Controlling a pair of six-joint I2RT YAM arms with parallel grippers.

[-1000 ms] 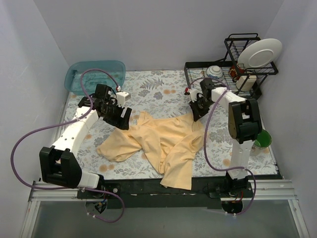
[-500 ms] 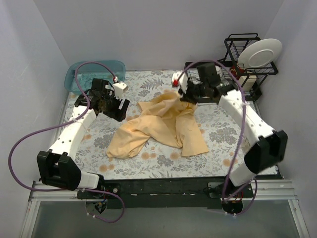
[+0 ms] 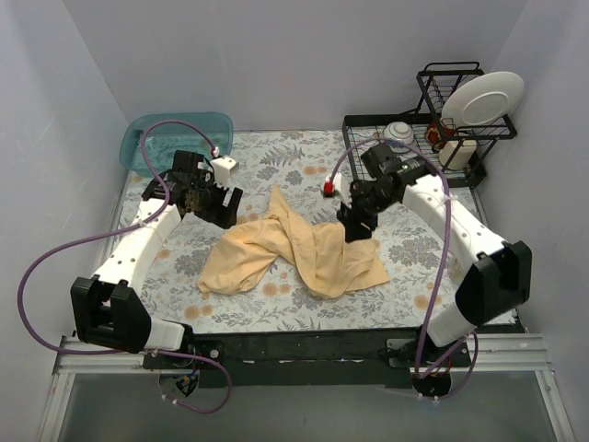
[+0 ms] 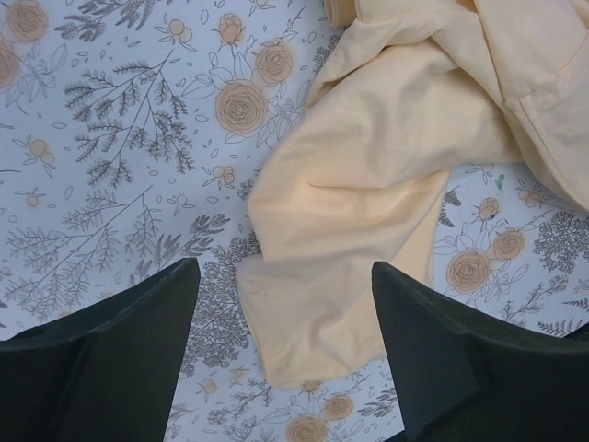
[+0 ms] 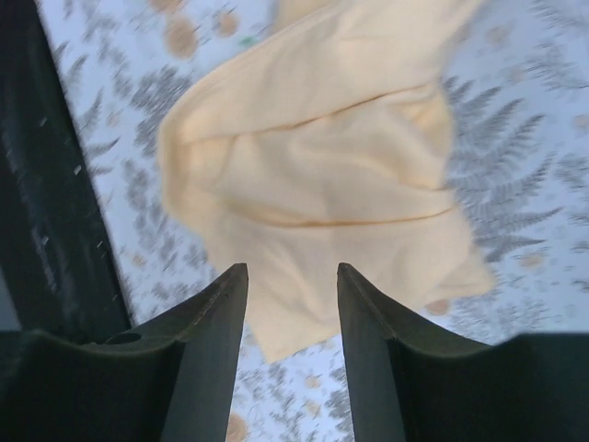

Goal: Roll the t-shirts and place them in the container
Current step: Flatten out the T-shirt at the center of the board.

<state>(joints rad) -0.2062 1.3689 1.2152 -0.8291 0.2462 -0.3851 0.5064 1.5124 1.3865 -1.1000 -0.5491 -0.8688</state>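
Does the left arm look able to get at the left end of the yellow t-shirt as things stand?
Probably yes. The left gripper hovers open beside the t-shirt, whose left end lies uncovered in front of its fingers. The right gripper is over the shirt's other side, out of the path.

Top: high, from the near side, down on whole surface [image 3: 294, 152]. Wrists: close, facing down past left hand [image 4: 281, 276] and right hand [image 5: 291, 272]. All share shirt [image 3: 304, 249] beneath.
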